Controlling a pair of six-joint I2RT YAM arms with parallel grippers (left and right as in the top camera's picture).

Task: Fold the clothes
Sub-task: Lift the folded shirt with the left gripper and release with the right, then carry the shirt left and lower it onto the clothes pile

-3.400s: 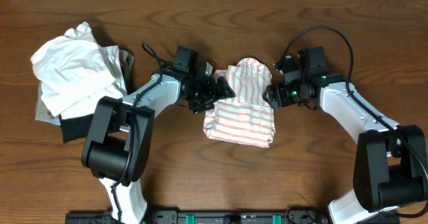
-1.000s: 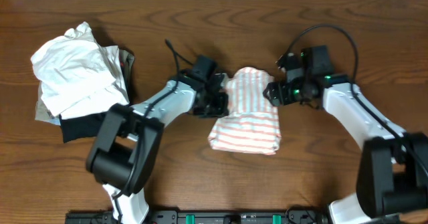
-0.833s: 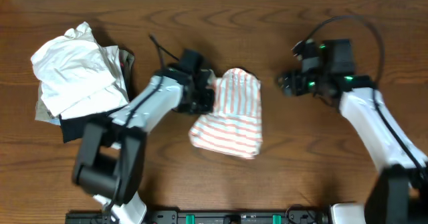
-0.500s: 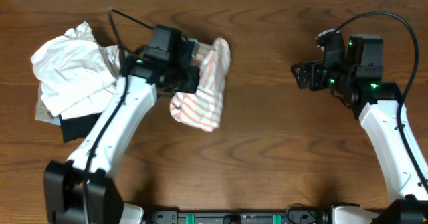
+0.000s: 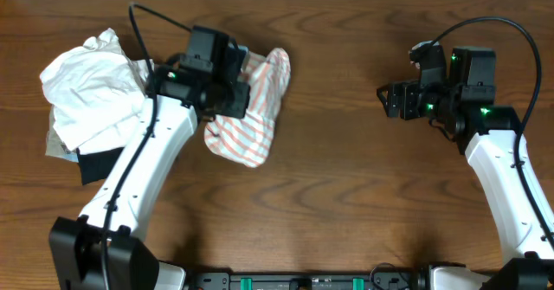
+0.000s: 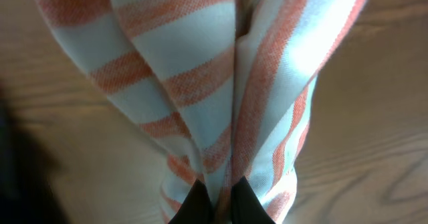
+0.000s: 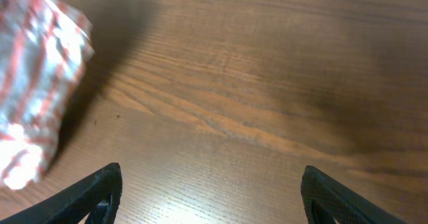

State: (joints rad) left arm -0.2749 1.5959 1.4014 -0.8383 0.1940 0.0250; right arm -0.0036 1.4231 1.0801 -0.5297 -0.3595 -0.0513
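Beside the white heap [image 5: 91,87], the left pincer [image 6: 219,198] clamps the striped shirt [image 5: 255,108], seemingly hanging clear of the table [image 5: 346,195]; its wrist view shows that grip. Far right, the right pincer [image 7: 212,187] gapes empty

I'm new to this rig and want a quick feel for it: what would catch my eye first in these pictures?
The striped shirt, bunched into a drooping wad, is pinched in the shut left gripper, left of centre on the table. Just left of it sits a heap of clothes topped by a white garment. The right gripper hovers open over bare wood at the far right.
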